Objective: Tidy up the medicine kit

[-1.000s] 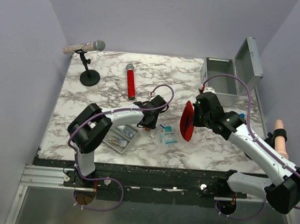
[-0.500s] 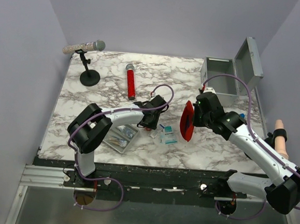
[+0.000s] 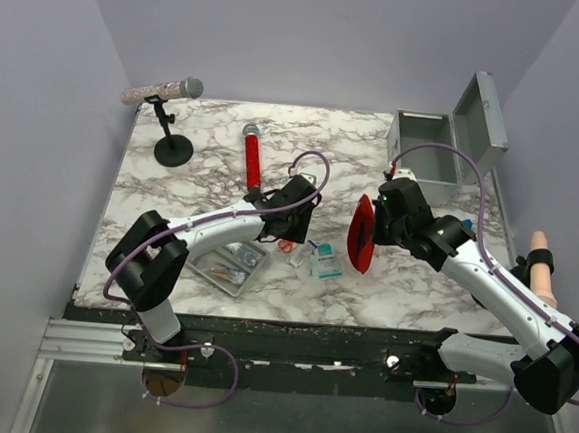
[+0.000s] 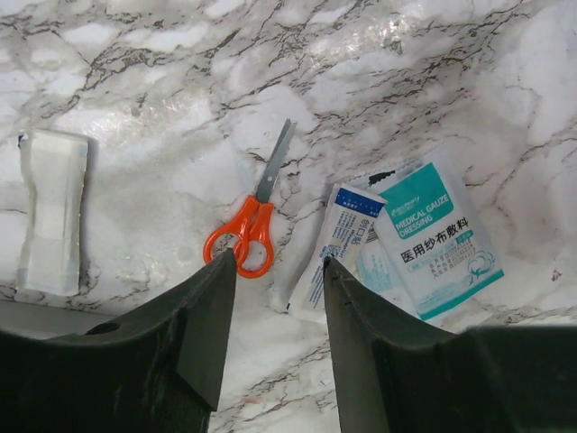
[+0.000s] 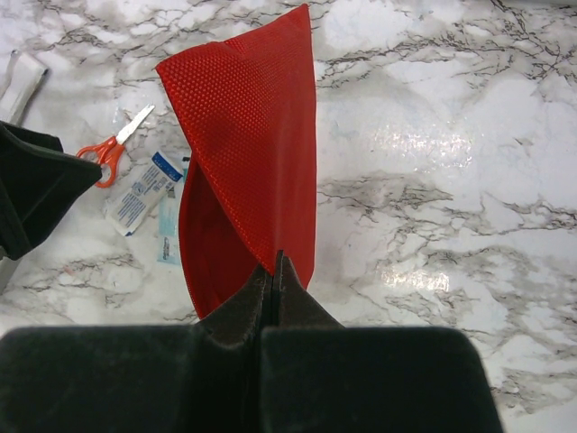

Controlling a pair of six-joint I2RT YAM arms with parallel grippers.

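Observation:
The medicine kit [image 3: 423, 153], a grey metal box, stands at the back right with its lid [image 3: 483, 109] open. My right gripper [image 5: 278, 263] is shut on the edge of a red mesh pouch [image 5: 248, 153] and holds it open above the table; the pouch also shows in the top view [image 3: 362, 234]. My left gripper [image 4: 278, 269] is open and empty above the table, its tips just short of orange-handled scissors [image 4: 245, 230]. A white sachet [image 4: 332, 245] and a teal gauze dressing packet [image 4: 435, 236] lie right of the scissors. A white bandage roll [image 4: 50, 213] lies to the left.
A shallow grey tray [image 3: 227, 265] with small packets sits at the front left. A red cylinder [image 3: 252, 159] lies mid-back. A microphone on a black stand [image 3: 165, 93] is at the back left. A tan object [image 3: 539, 264] stands off the right edge.
My left gripper has drawn back and up from the packets, and the orange scissors now show on the table. The right arm and the pouch have not moved.

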